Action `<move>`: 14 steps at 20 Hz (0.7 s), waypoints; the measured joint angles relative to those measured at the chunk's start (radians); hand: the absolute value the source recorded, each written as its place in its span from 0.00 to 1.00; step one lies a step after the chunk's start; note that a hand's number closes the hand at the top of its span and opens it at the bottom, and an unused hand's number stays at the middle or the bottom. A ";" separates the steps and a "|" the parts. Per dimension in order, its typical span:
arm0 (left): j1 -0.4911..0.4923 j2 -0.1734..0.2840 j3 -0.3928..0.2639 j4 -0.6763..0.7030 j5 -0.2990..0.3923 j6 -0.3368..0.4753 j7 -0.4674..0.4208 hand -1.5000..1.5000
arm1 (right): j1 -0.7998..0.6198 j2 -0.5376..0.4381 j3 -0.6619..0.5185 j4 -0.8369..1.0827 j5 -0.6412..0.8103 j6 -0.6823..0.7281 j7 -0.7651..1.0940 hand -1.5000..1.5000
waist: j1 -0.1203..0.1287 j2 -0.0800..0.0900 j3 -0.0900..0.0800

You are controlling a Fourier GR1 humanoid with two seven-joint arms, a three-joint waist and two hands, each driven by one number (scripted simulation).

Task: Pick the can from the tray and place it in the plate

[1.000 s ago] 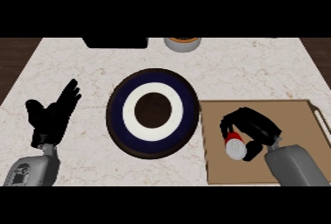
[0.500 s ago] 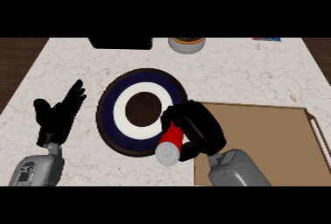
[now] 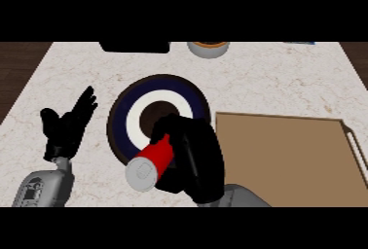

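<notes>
Near the surface's left edge the left hand [image 3: 66,127] rests with fingers straight and spread. Beside it lies the plate [image 3: 123,113]. Over the plate's near rim the right hand [image 3: 195,158] has its fingers curled round the red can [image 3: 152,163]. The tray [image 3: 287,155] fills the surface's near right corner.

Pale marbled tabletop [image 3: 287,82] stretches across the view. At its far edge sits a grey pot [image 3: 208,48] with an orange rim, and just left of it a flat black object [image 3: 135,46], apart from the pot. Dark wood floor [image 3: 18,73] shows at left.
</notes>
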 measured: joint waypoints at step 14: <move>0.002 0.007 0.016 -0.018 0.004 -0.004 0.006 0.50 | -0.275 0.002 -0.003 0.418 -0.124 -0.236 0.167 1.00 | -0.010 0.016 0.002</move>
